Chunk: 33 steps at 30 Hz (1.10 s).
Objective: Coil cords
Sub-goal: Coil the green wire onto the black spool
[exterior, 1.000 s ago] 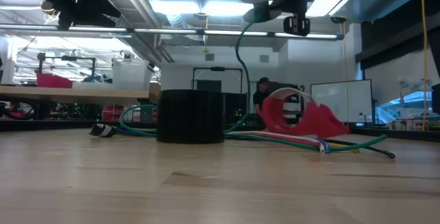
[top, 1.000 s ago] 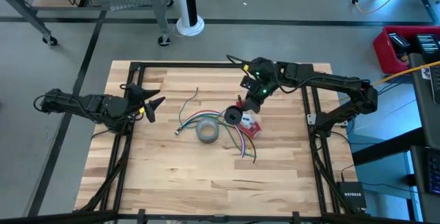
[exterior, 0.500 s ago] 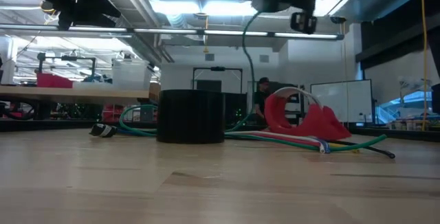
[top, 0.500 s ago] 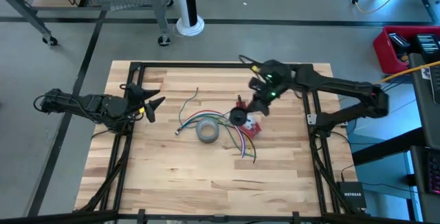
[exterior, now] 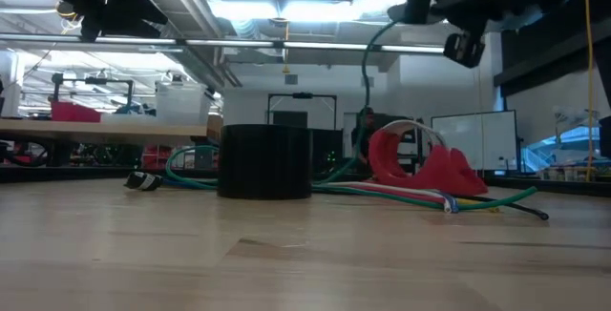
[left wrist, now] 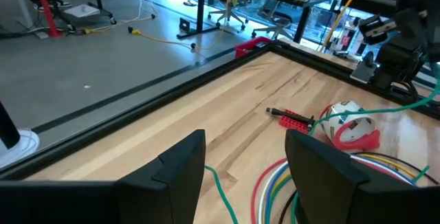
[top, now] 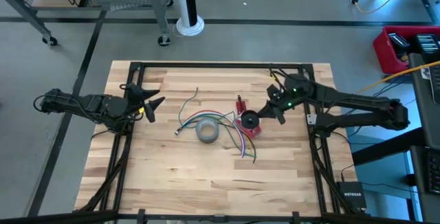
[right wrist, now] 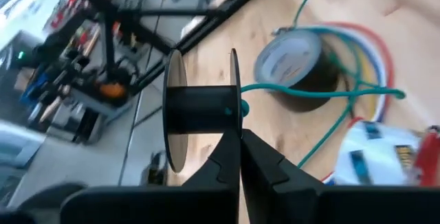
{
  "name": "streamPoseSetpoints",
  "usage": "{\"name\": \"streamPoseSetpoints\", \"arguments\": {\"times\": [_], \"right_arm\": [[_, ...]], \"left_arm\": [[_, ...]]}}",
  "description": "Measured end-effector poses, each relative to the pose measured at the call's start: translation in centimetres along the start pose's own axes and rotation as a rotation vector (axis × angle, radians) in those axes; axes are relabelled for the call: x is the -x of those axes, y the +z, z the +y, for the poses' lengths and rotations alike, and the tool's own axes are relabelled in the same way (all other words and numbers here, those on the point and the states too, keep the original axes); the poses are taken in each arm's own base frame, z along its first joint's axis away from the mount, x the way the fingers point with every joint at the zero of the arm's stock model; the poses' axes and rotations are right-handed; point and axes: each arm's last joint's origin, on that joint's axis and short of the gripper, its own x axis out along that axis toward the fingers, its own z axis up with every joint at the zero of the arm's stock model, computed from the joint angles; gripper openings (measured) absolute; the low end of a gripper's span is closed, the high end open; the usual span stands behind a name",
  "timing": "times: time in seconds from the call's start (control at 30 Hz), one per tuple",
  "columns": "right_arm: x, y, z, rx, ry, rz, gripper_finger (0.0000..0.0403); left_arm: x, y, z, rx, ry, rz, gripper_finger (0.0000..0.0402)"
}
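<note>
A black spool (top: 249,121) hangs over the table's right middle, with my right gripper (top: 261,116) shut on it. A thin green cord (right wrist: 295,92) runs from the spool's hub down to the table; in the low view the cord (exterior: 367,72) hangs in a loose curve. Its other end, bare, lies behind the grey tape roll (top: 207,130). A bundle of coloured cords (top: 237,140) lies on the wood by the roll. My left gripper (top: 158,97) waits open at the table's left edge, holding nothing. My right gripper pinches the rim of one spool flange (right wrist: 234,124) between its two shut fingers (right wrist: 258,162). The fingers come from the table's right side, slanting slightly down. The spool is lifted clear of the table, and the green cord trails from its hub to the wood.
A red tape dispenser with a white roll (top: 253,130) sits under the spool. A small red and black tool (left wrist: 292,118) lies behind it. Black frame rails (top: 206,64) edge the table. Bare wood lies toward the near edge.
My right gripper has carried the spool toward the table's right edge and a little nearer and lower, turning slightly. The green cord's upper part has followed it, while its lower part stays on the table.
</note>
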Motion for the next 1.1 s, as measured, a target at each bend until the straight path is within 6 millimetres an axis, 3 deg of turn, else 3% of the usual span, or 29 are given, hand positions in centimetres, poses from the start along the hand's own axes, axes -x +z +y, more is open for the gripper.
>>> {"name": "streamPoseSetpoints", "arguments": {"times": [0.23, 0.73, 1.0, 1.1], "right_arm": [[-0.5, -1.6, -1.7, -0.035, -0.070, -0.097, 0.0003], [-2.9, 0.9, -2.1, 0.101, 0.061, -0.265, 0.0003], [-4.0, 0.8, -3.1, 0.022, 0.051, -0.238, 0.0003], [-4.4, 0.9, -3.4, 0.026, 0.056, -0.245, 0.0003]], "left_arm": [[0.0, 0.0, 0.0, 0.001, -0.001, -0.001, 0.0194], [0.0, 0.0, 0.0, -0.001, 0.000, 0.001, 0.0194], [0.0, 0.1, 0.1, -0.032, 0.016, -0.010, 0.0194], [-0.1, 0.1, 0.1, 0.058, 0.022, -0.014, 0.0194]]}}
